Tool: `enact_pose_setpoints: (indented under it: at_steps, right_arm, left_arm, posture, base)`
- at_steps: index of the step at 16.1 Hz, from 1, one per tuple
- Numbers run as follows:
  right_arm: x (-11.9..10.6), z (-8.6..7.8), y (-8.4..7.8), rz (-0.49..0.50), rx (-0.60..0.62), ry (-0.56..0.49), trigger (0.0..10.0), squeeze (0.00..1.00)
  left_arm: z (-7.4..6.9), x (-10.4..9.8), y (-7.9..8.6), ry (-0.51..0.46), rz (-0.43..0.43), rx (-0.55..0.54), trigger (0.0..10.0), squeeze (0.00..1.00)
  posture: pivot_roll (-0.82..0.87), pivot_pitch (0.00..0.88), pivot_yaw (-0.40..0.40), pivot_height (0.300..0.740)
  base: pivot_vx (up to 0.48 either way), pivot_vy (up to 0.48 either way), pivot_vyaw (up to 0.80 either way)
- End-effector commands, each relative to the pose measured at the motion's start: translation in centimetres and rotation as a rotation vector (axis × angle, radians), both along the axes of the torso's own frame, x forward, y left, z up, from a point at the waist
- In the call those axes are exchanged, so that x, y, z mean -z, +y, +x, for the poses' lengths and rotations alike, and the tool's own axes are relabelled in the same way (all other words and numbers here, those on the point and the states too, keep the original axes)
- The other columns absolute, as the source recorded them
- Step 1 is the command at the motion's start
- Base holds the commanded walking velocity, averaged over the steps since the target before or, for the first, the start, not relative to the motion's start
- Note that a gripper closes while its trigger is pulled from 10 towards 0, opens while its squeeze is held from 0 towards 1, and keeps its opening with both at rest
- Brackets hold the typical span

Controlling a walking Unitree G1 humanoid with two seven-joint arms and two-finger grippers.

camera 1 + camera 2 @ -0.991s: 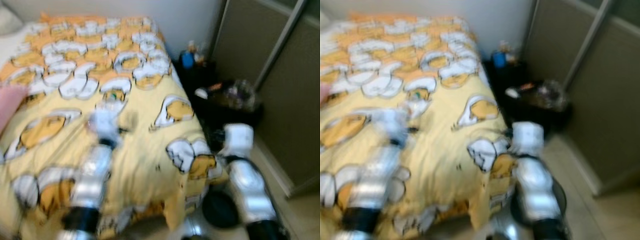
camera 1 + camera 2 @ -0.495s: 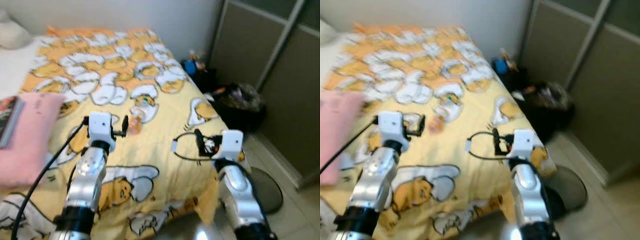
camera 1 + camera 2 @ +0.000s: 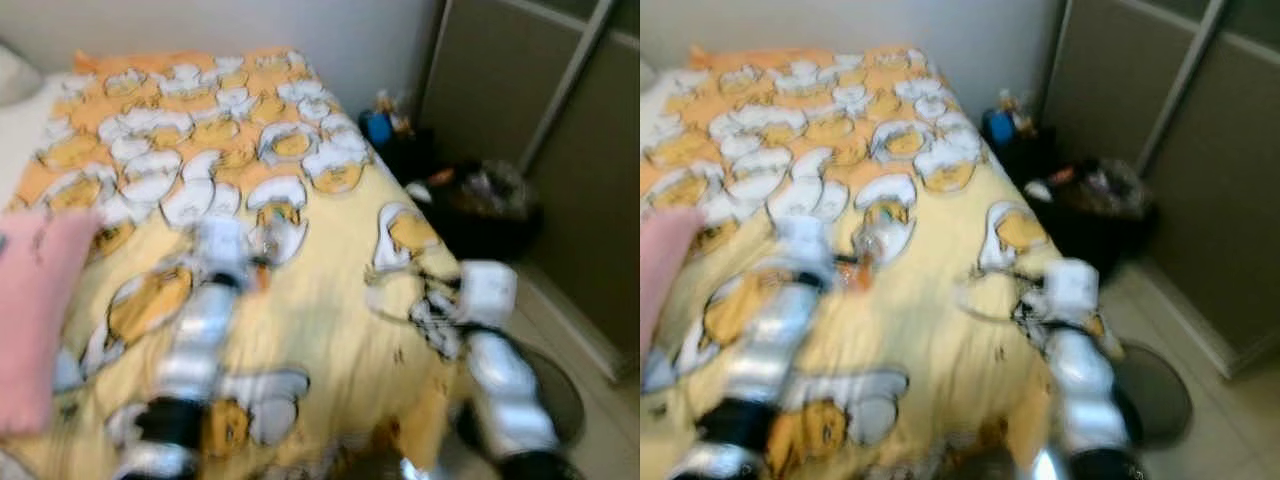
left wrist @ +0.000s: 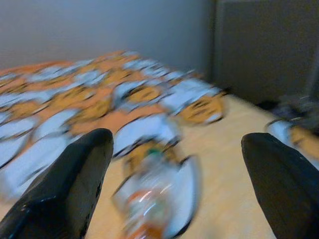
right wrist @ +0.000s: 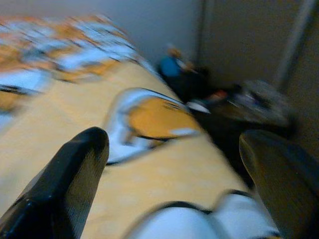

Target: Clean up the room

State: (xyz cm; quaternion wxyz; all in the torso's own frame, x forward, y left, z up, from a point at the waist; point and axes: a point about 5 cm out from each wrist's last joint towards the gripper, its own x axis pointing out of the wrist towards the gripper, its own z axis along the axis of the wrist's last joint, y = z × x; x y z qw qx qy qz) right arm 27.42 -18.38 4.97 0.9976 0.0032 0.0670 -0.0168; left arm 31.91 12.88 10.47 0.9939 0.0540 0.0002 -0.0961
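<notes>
A clear plastic bottle (image 4: 148, 201) with an orange label lies on the yellow egg-print bedspread (image 3: 330, 300); it also shows blurred as the bottle (image 3: 868, 250). My left gripper (image 4: 177, 142) is open, its fingers wide apart, with the bottle lying just ahead between them and untouched. In the blurred head views the left gripper (image 3: 256, 268) hovers over the bed close to the bottle. My right gripper (image 5: 174, 142) is open and empty above the bed's right edge, and appears as the right gripper (image 3: 425, 300) near the corner.
A pink pillow (image 3: 35, 300) lies at the bed's left. A black bag of clutter (image 3: 490, 200) and a blue item (image 3: 377, 125) sit on the floor to the right, before grey sliding doors (image 3: 590, 180). A dark round disc (image 3: 560, 395) lies beside the bed.
The whole picture has shifted and blurred, so the camera moved. The left gripper stays aimed at the bottle. Both grippers remain open.
</notes>
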Motion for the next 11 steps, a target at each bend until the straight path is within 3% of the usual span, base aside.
enact_pose_setpoints:
  at_steps: [1, 3, 6, 7, 9, 11]
  right_arm:
    - [-0.7, 0.4, 1.0, 0.020, -0.019, -0.038, 10.0, 0.00]
    - [-0.6, 0.2, 0.9, 0.018, -0.016, -0.038, 10.0, 0.00]
    - [0.6, -1.8, 0.5, 0.005, -0.073, 0.030, 10.0, 0.00]
    - [1.4, -3.0, -0.3, -0.010, -0.060, 0.065, 10.0, 0.00]
    - [1.6, -3.9, -0.4, -0.009, -0.050, 0.076, 10.0, 0.00]
    - [1.2, -5.7, 0.6, -0.003, -0.091, 0.070, 10.0, 0.00]
  left_arm:
    - [0.6, -0.9, 1.1, -0.030, 0.025, -0.018, 10.0, 0.00]
    - [1.1, -1.1, 0.3, -0.024, 0.051, 0.016, 10.0, 0.00]
    - [4.1, 0.1, 0.3, 0.181, 0.123, 0.007, 10.0, 0.00]
    - [4.6, 1.5, 0.1, 0.343, 0.136, 0.014, 10.0, 0.00]
    - [4.9, 1.8, 0.2, 0.403, 0.149, 0.006, 10.0, 0.00]
    - [5.3, 1.6, 0.8, 0.412, 0.133, -0.043, 10.0, 0.00]
  posture:
    - [-0.03, 0.000, 0.027, 0.740]
    - [-0.04, 0.000, 0.030, 0.740]
    - [-0.07, 0.000, 0.032, 0.740]
    - [-0.09, 0.000, 0.037, 0.740]
    - [-0.12, 0.029, 0.049, 0.740]
    - [-0.16, 0.094, 0.073, 0.740]
  base:
    - [0.442, 0.000, 0.00]
    - [0.457, 0.000, 0.00]
    - [0.000, 0.000, 0.00]
    - [0.000, 0.000, 0.00]
    - [0.000, 0.000, 0.00]
    - [0.000, 0.000, 0.00]
